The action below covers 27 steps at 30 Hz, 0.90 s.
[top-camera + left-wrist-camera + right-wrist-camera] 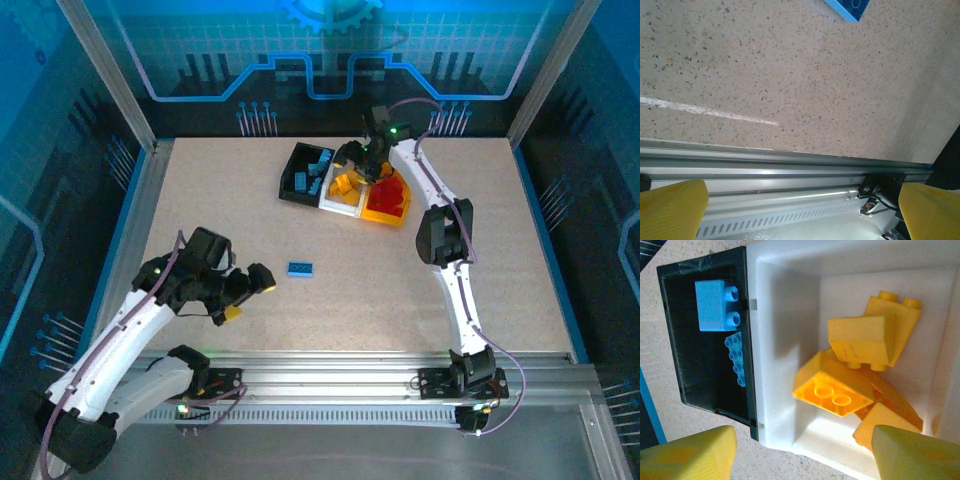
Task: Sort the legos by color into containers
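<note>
Right arm point(445, 240) is stretched to the far centre of the desk point(500, 300). Right jaws are held above the white bin point(775, 315), spread apart, nothing gripped. Yellow-orange legos point(832, 395) are piled in that bin. Blue legos point(715, 305) are seen in the black bin point(291, 178) to its left, red legos point(392, 190) in the yellow-orange bin point(385, 216) to its right. Left arm point(130, 330) is folded at near left. Left jaws are fully parted, empty, well above the desk. One blue lego point(300, 269) is seen on the desk just right of them.
</note>
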Motion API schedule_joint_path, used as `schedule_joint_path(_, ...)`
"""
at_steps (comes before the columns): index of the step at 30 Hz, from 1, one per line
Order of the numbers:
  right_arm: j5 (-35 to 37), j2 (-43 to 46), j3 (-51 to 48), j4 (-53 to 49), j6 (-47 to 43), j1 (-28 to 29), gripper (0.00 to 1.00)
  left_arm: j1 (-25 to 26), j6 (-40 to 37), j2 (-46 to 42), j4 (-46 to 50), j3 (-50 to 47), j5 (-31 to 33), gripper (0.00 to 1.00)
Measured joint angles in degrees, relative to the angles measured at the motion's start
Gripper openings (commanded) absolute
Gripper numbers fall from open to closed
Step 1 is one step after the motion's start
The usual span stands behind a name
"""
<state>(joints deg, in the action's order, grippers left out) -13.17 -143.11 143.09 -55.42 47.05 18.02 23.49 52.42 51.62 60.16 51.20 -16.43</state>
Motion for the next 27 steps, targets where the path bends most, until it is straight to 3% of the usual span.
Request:
schedule_joint_path(5,-0.48,9.46,-13.22,1.25,-3.26,-0.11,0.75,2.71,-1.09,4.83,0.44,2.51,1.97,0.99)
schedule_joint_path(11,-1.84,29.18,-38.10,5.62,-8.02,-0.11,0.76,4.55,-5.03,13.99,0.44,7.56,4.66,0.99)
schedule_joint_path(19,-3.93,46.84,-66.79,9.31,-11.80,-0.09,0.77,5.84,-13.73,32.79,-0.68,17.81,7.08,0.99)
schedule_joint_path(27,-3.76,56.37,-77.46,8.33,-12.24,-0.02,0.78,6.34,-22.25,50.99,-3.21,29.31,9.29,0.99)
